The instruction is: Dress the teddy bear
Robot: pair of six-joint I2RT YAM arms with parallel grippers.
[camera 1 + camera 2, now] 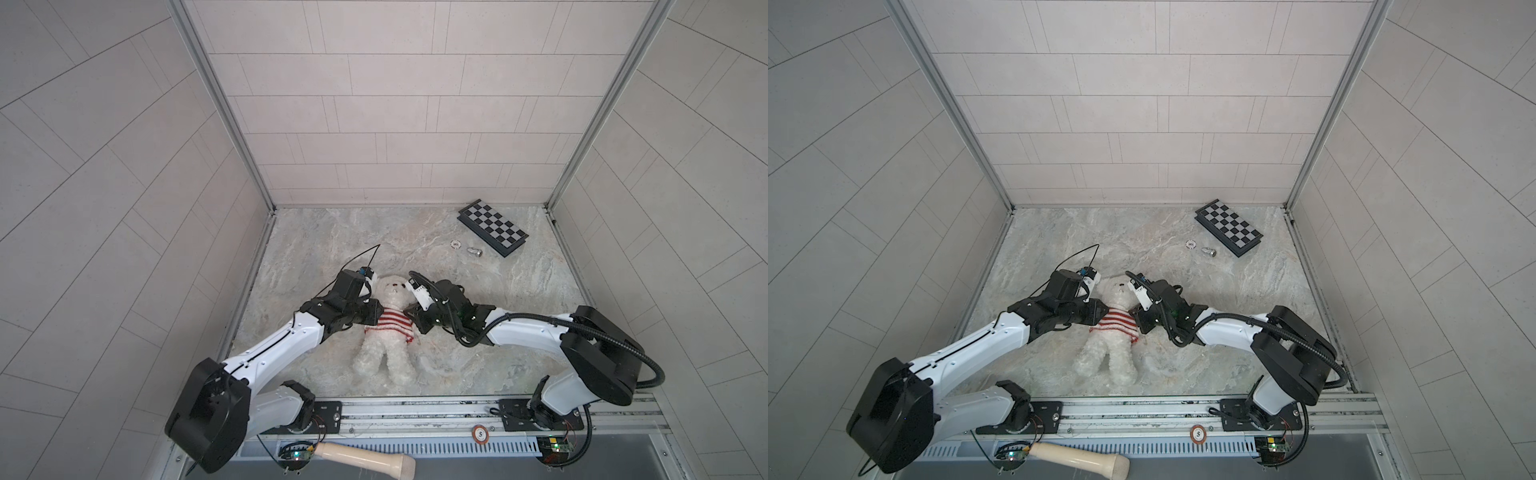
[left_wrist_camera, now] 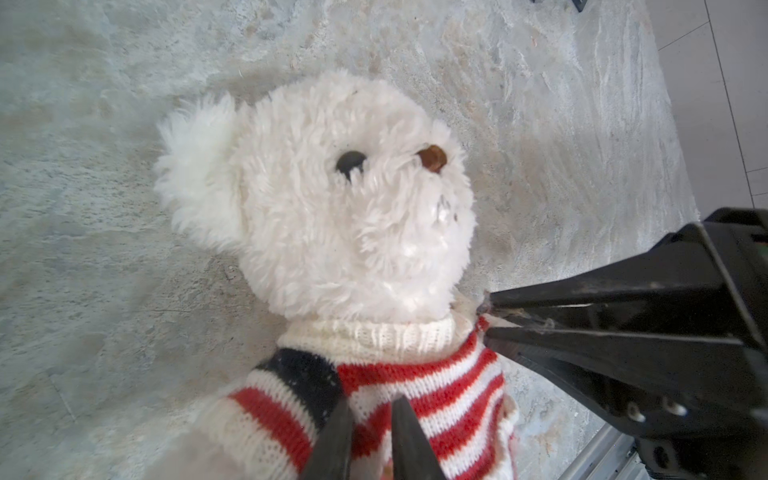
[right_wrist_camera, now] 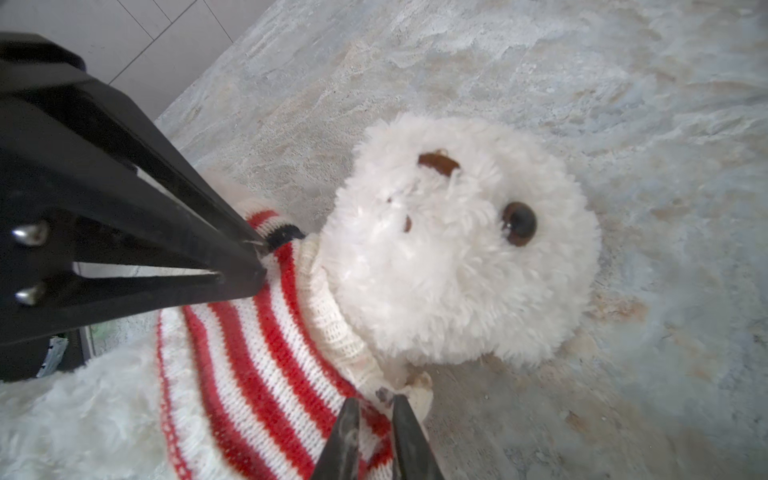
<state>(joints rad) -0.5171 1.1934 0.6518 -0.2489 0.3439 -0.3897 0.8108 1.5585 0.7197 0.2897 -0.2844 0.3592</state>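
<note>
Red-and-white striped knit sweater on fluffy white plush teddy bear is pinched at both shoulders by near-closed left gripper and right gripper; bear's arms obscured in both top views.

Finds teddy bear flat on its back at the middle of the table, head toward the rear wall, legs toward the front rail. Notes sweater on its torso, collar under the chin. Places left gripper at the sweater's shoulder on the left in both top views, right gripper at the opposite shoulder (each pinching knit). Locates board at the rear right corner, with chip and small metal piece just before it, well apart from the bear. Logs handle before the rail.
</note>
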